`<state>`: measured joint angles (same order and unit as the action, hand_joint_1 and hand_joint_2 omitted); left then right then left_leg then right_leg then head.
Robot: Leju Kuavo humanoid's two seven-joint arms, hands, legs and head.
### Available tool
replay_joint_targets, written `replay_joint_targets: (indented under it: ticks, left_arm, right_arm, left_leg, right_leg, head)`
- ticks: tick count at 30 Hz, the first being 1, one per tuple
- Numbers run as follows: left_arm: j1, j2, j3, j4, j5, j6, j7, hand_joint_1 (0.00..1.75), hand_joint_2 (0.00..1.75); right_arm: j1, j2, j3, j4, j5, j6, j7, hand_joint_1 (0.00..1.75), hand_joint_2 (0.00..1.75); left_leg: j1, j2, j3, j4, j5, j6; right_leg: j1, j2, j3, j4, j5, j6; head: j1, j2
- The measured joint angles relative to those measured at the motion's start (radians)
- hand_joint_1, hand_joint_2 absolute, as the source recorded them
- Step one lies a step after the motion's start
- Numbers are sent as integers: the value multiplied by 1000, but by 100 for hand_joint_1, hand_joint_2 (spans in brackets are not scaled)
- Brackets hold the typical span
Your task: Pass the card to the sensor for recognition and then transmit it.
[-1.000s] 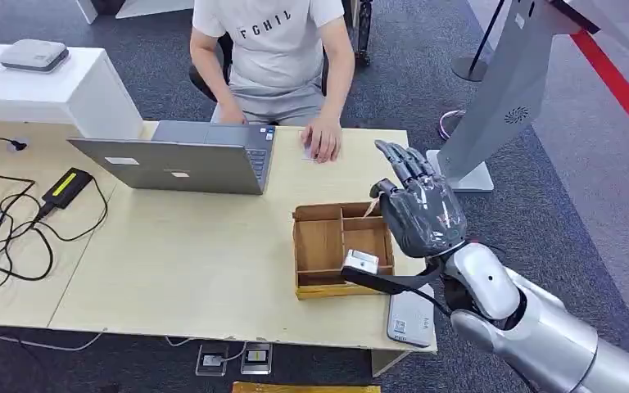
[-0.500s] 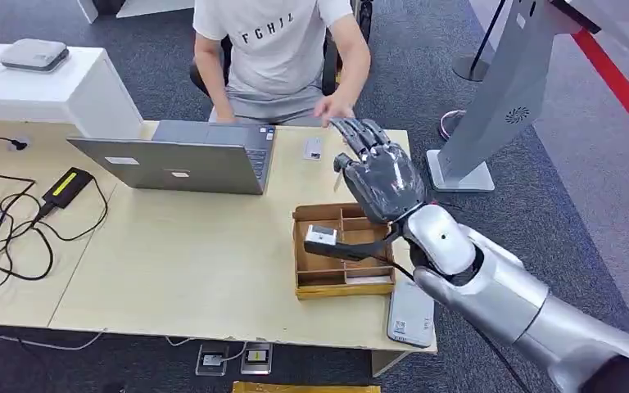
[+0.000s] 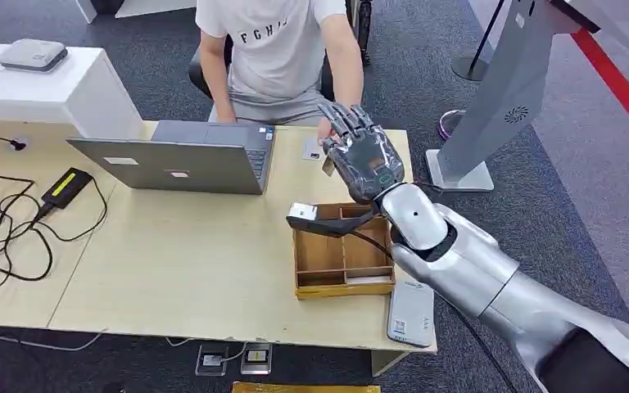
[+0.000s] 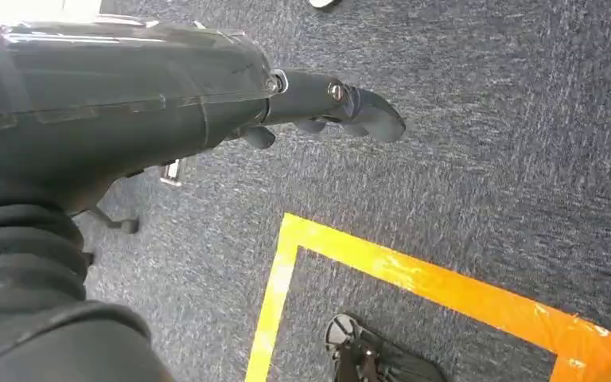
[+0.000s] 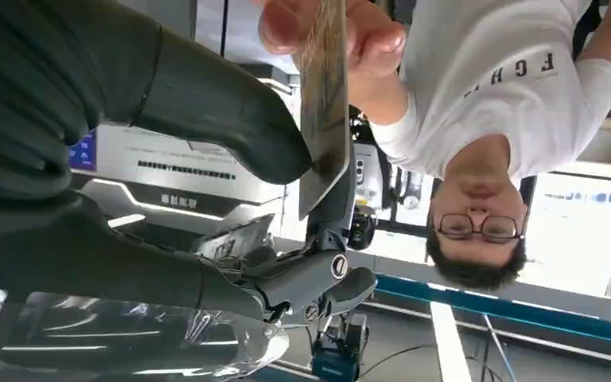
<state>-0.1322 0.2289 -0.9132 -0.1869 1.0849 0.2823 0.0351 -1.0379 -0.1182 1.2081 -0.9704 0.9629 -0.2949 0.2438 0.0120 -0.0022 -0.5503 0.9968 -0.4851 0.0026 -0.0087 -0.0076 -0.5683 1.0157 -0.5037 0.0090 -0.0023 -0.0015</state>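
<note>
Right wrist view: handover stage, card (image 5: 324, 103) pinched by right hand (image 5: 207, 111) thumb and finger, person's hand (image 5: 342, 32) gripping it too, release left.

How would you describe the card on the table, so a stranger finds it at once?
Start at the open grey laptop on the pale wooden table. Just beyond its right corner, near the far edge, lies a small white card. Unlike the card held in the robot's right hand, it lies flat and untouched.

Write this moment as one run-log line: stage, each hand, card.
stage: handover | right hand: pinches card | person's hand: grips card's other end | left hand: hangs over carpet, holds nothing
</note>
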Motion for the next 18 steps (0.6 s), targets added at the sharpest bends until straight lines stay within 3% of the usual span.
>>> replay_joint_targets:
  ticks: [11, 12, 13, 14, 18]
  left_arm:
    - [1, 2, 0, 0, 0, -16, 0, 0, 0]
    - [1, 3, 0, 0, 0, -16, 0, 0, 0]
    - [1, 3, 0, 0, 0, -16, 0, 0, 0]
    - [1, 3, 0, 0, 0, -16, 0, 0, 0]
    - [1, 5, 0, 0, 0, -16, 0, 0, 0]
  right_arm:
    - [-35, 56, 12, 96, 13, 1, -7, 175, 175]
    - [-35, 61, 14, 101, 13, 0, -7, 168, 175]
    - [-36, 64, 15, 108, 13, 0, -7, 3, 175]
    - [-36, 69, 15, 114, 11, -1, -7, 0, 0]
    - [-35, 85, 16, 135, 15, -1, -3, 0, 0]
  left_leg:
    - [0, 0, 0, 0, 0, 0]
    - [0, 0, 0, 0, 0, 0]
    - [0, 0, 0, 0, 0, 0]
    - [0, 0, 0, 0, 0, 0]
    - [0, 0, 0, 0, 0, 0]
  right_leg:
    - [0, 0, 0, 0, 0, 0]
    - [0, 0, 0, 0, 0, 0]
    - [0, 0, 0, 0, 0, 0]
    - [0, 0, 0, 0, 0, 0]
    - [0, 0, 0, 0, 0, 0]
  head:
    - [0, 0]
    - [0, 0]
    - [0, 0]
    - [0, 0]
    - [0, 0]
